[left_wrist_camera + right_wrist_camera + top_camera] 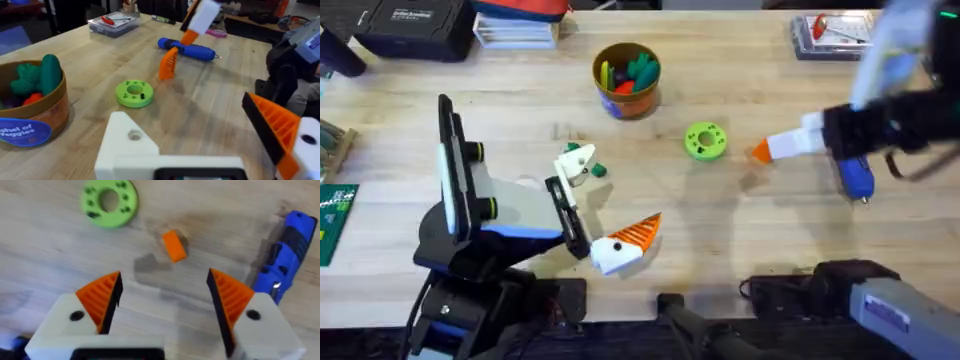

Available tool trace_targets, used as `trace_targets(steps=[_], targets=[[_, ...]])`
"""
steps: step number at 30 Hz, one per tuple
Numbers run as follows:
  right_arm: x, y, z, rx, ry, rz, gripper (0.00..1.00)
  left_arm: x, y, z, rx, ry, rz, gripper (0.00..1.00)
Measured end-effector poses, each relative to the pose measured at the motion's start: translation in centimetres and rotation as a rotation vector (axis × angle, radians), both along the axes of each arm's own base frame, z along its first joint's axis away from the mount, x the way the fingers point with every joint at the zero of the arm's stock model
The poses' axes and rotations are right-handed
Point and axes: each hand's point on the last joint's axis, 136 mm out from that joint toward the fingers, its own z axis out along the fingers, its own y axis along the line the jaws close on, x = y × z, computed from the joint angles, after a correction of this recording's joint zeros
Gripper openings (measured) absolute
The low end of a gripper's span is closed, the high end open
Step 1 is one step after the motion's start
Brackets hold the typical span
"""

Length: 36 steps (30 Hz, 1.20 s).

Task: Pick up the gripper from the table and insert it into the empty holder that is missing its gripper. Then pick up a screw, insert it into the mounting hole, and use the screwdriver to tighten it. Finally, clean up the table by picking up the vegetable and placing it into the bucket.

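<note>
We see the right gripper (162,302) with its two orange-tipped fingers spread wide apart and holding nothing, poised above the table (740,240). Between and beyond the fingers in the right wrist view lies the small orange block (174,245), resting on the wood by itself. In the left wrist view that same orange wedge (168,63) stands upright just below the right arm's white fingers.

The blue screwdriver (855,177) lies at the right of the overhead frame, just under the right arm, and near the orange wedge. A bright green disc (705,141) with holes sits near the centre of the frame.

The left gripper (620,240) sits at the lower centre of the overhead frame. In its wrist view, one finger carries an orange tip, while the holder (131,145) is bare white; the two stand apart.

The bucket (627,78), at top centre, holds a green vegetable (644,68).
</note>
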Motion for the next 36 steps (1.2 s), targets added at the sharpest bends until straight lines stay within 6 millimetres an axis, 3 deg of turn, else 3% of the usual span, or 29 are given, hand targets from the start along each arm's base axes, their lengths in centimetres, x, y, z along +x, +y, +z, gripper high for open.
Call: trace_targets(steps=[6, 11, 17, 19, 22, 24, 31, 36], targets=[[3.6, -2.1, -4.8, -0.152, 0.141, 0.053, 0.993, 0.0, 0.0, 0.0, 0.0, 0.0, 0.0, 0.987], [3.7, -2.3, -8.0, -0.218, 0.249, 0.158, 0.993, 0.0, 0.0, 0.0, 0.0, 0.001, 0.0, 0.986], [3.7, -2.3, -9.0, -0.245, 0.279, 0.223, 0.948, 0.0, 0.0, 0.0, 0.0, 0.001, -0.002, 0.986], [4.0, -2.3, -8.9, -0.249, 0.267, 0.232, 0.848, 0.0, 0.0, 0.0, 0.0, 0.001, -0.003, 0.986], [4.0, -2.2, -8.9, -0.245, 0.265, 0.241, 0.577, 0.0, 0.0, 0.0, 0.0, 0.001, -0.003, 0.986], [3.9, -1.8, -8.9, -0.224, 0.261, 0.248, 0.459, 0.0, 0.0, 0.0, 0.0, 0.001, -0.003, 0.986], [4.0, -1.3, -8.2, -0.194, 0.232, 0.255, 0.327, 0.0, 0.0, 0.0, 0.0, 0.001, -0.003, 0.986], [3.9, -1.2, -7.6, -0.192, 0.216, 0.254, 0.116, 0.0, 0.0, 0.0, 0.0, 0.001, -0.003, 0.987]])
